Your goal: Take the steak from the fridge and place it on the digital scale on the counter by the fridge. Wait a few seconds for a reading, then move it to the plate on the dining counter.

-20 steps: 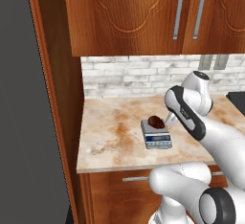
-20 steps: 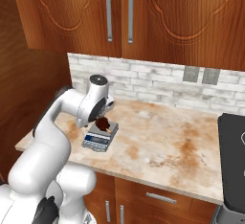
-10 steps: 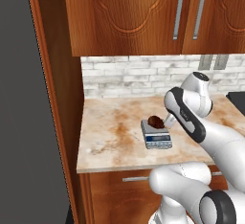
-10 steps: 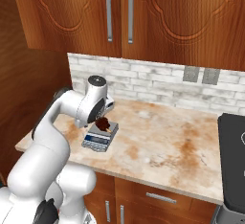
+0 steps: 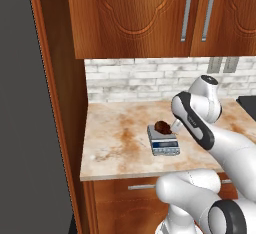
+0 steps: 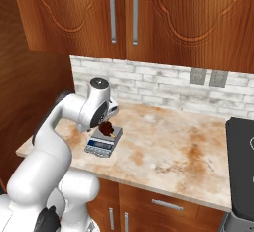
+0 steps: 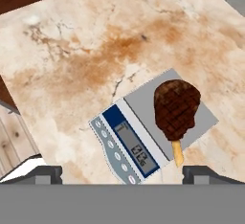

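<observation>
Left base view, from left to right: a tall brown wooden side panel (image 5: pixel 57 103) borders the counter (image 5: pixel 115 138), whose beige, rust-marbled top runs back to a white brick backsplash (image 5: pixel 130 80) under brown upper cabinets (image 5: pixel 150 13). Near the counter's middle lies the digital scale (image 5: pixel 163 142), a flat grey slab with its display strip toward the front edge. The steak (image 5: pixel 162 126) rests on the scale's rear part. Just right of it hangs the gripper (image 5: pixel 176 126), at the end of the white arm.

Right base view: the scale (image 6: pixel 103 144) sits at the counter's (image 6: pixel 163 151) left end, the steak (image 6: pixel 106 128) on top, the gripper (image 6: pixel 101 122) close above it. Further right the stone top is marbled brown; a dark appliance (image 6: pixel 242 166) stands at the far right.

Hand view: the scale (image 7: pixel 143 137) lies diagonally, blue display lit, with the steak (image 7: pixel 175 107) on its grey platform, a pale bone-like stub pointing down. The gripper's (image 7: pixel 122 173) fingers (image 7: pixel 45 173) stand spread wide, touching nothing.
</observation>
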Available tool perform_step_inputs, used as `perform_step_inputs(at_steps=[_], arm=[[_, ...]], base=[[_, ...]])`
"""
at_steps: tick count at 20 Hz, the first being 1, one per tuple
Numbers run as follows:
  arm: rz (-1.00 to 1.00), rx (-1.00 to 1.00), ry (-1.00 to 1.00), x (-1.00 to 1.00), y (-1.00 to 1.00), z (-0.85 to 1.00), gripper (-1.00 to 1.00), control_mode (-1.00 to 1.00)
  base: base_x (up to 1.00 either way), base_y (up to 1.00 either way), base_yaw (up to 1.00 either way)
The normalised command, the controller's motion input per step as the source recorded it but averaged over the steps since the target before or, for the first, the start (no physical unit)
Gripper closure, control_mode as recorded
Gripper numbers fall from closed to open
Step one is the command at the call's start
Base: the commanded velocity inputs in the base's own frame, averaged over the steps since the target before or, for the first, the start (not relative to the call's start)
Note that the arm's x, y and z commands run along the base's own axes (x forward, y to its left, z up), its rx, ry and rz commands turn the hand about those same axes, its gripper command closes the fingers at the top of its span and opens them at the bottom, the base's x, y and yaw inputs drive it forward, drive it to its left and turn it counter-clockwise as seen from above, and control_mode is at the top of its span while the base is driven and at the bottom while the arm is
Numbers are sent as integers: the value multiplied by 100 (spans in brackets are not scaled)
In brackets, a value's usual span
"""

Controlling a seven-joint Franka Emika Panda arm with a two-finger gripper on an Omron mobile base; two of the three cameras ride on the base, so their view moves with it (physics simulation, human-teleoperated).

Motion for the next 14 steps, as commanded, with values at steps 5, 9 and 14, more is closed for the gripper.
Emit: perform_step_inputs(at_steps=[5,9,14], arm=[[-5,0,0,0,0,0,-100,-100],[-7,-1,0,6,0,0,-100,-100],[-16,-5,0,10,2,-1,-100,-100]], base=[[0,0,0],[0,0,0],[0,0,0]])
